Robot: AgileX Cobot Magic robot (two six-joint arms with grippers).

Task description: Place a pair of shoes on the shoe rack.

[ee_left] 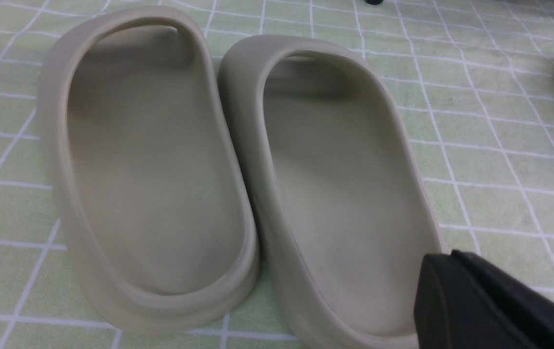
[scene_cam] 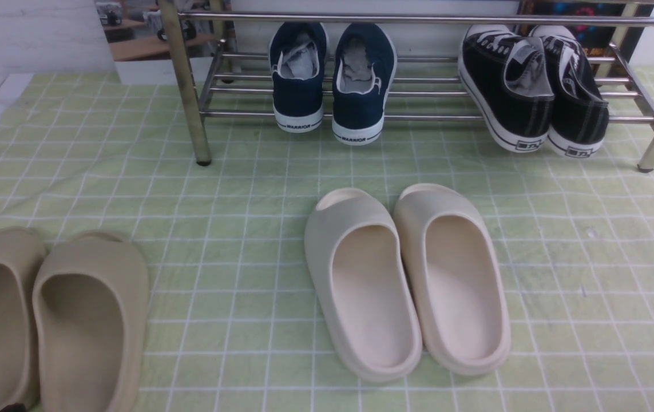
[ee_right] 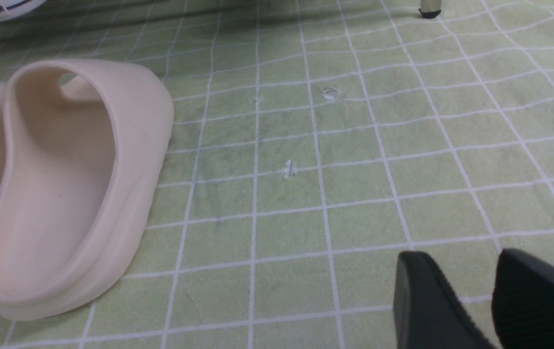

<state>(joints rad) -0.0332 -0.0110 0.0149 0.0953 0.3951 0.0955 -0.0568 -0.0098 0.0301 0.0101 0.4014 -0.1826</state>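
the right gripper (ee_right: pixel 492 300) is seen only in its wrist view, as two black ribbed fingers (ee_right: pixel 427 300) parted by a narrow gap with nothing held between them, hung low over bare cloth. of the left gripper (ee_left: pixel 490 305) only the black fingertips show, above the heel of a tan slide, and it is closed with nothing held. the surface is covered by a pale green cloth (scene_cam: pixel 235 274) ruled with thin white lines into squares, slightly wrinkled and marked by a few small scuffs on the robot's right side. a pair of tan slides (scene_cam: pixel 46 320) is set at the near left, the two touching side by side, and a pair of cream slides (scene_cam: pixel 407 280) is set near the middle, also touching. open cloth is left to the right of the cream slides and between the slides and the rack. the shoe rack (scene_cam: pixel 235 94) is stood across the far edge on shiny upright legs, its round steel bars run wide from left to right, with a white wall behind. the pair of shoes (scene_cam: pixel 329 86) is placed on the lower bars, left of centre, heels toward the camera and overhung past the front bar: navy canvas, white soles marked "warrior", grey paper inside. a pair of black sneakers (scene_cam: pixel 538 91) is leaned on the rack's right end, well apart from the navy pair.
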